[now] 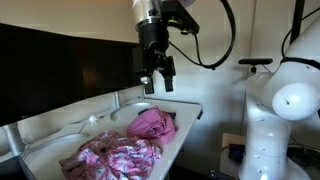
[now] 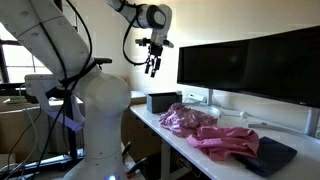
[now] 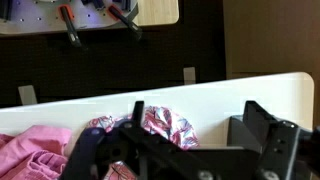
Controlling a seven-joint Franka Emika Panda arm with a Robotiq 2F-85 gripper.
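Hand (image 1: 156, 86): fingers spread to their widest, holding nothing, hanging high above the patterned cloth (image 3: 168, 128) and well apart from it. Patterned cloth: crumpled, shiny, lying on the white table (image 1: 192, 112); in the wrist view it shows between the two fingers. Pink cloth (image 1: 152, 122): bunched, touching the patterned cloth on one side. Monitors (image 2: 240, 60): dark, behind the patterned cloth along the table's back edge. Step, by judgement: approach only, no contact made. A pick here would call for a long straight descent onto a raised fold, then closing.
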